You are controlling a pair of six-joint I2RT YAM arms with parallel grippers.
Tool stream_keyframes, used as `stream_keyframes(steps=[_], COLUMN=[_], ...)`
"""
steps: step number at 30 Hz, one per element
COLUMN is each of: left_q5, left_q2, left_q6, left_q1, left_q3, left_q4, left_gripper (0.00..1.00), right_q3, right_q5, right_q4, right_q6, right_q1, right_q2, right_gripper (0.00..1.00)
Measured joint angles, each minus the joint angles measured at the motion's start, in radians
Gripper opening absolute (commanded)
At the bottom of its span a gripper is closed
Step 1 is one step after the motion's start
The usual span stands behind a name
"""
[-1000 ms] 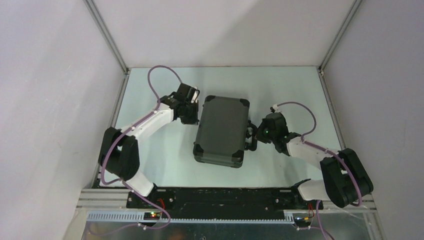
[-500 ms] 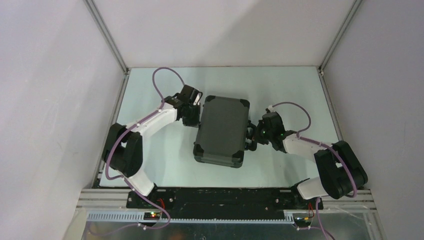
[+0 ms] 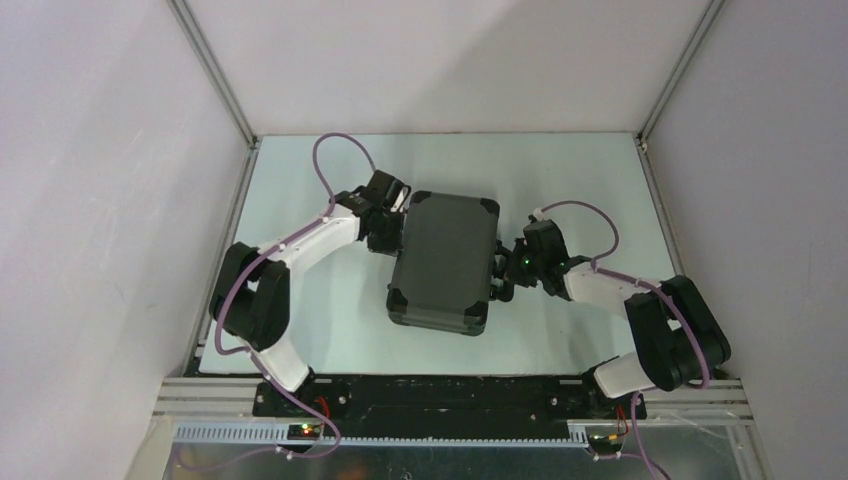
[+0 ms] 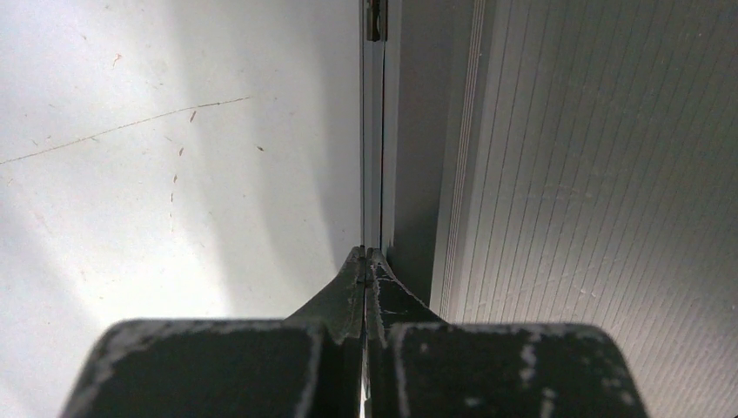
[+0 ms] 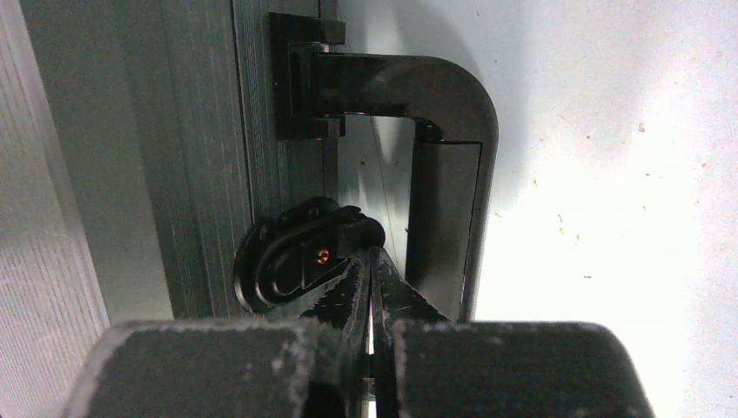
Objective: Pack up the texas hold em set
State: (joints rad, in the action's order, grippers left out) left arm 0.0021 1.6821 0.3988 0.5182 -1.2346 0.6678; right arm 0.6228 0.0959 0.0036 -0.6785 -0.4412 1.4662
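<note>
One case (image 3: 445,262): black, lid down, flat at mid-desk (image 3: 330,300), handle (image 5: 446,174) side toward the right arm. No chips, cards, dice or buttons in sight; presumably inside. Position unchanged over the last second.

Left fingers (image 4: 348,296): clenched on nothing, tips at the seam of the wall opposite the handle, about midway along it. Shifted from a second ago: wrist carried a little farther along that wall, elbow drawn inward.

Right fingers (image 5: 389,296): clenched, empty, tips touching or just short of the latch (image 5: 291,261) beside the handle; contact not certain. Moved in from a second ago: wrist closed in on the handle side.

Packing: near its end by appearance, with the lid closed and contents stowed out of view. Remaining step, as judged: fastening the latch, with the left bracing the opposite wall against skidding. Latch state, snapped or loose: not clear from the wrist view.

Risk: unbalanced push from the right, sliding the case leftward; possible slip of the tips off the small glossy latch.
</note>
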Motion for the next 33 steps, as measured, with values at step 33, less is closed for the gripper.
stream_keyframes(steps=[33], left_q5=[-0.098], left_q2=[0.080], left_q6=[-0.052], left_q1=[0.026], left_q3=[-0.092], left_q4=[0.115], left_gripper=[0.00], right_q3=[0.023], right_q5=[0.097], right_q4=[0.209], right_q6=[0.085], right_q1=[0.010], right_q2=[0.162], right_gripper=[0.00])
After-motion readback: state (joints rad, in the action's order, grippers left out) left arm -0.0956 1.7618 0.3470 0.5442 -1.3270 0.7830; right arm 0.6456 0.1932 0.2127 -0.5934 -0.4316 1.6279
